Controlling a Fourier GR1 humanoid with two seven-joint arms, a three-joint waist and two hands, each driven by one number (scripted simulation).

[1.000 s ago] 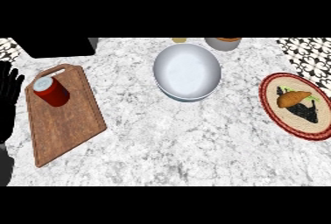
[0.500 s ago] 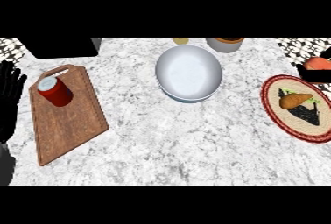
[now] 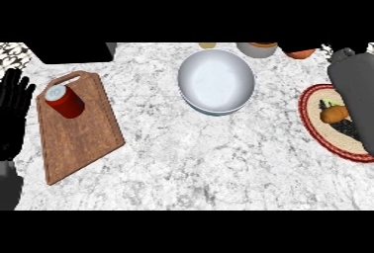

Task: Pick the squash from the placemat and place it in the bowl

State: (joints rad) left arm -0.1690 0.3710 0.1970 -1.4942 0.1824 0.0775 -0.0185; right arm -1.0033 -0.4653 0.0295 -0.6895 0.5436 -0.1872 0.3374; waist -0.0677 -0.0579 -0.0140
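Fingers of the left hand (image 3: pixel 15 116) rest straight while the right arm (image 3: pixel 356 94) crosses over the placemat (image 3: pixel 321 136); grasping comes next, then the bowl (image 3: pixel 217 81).
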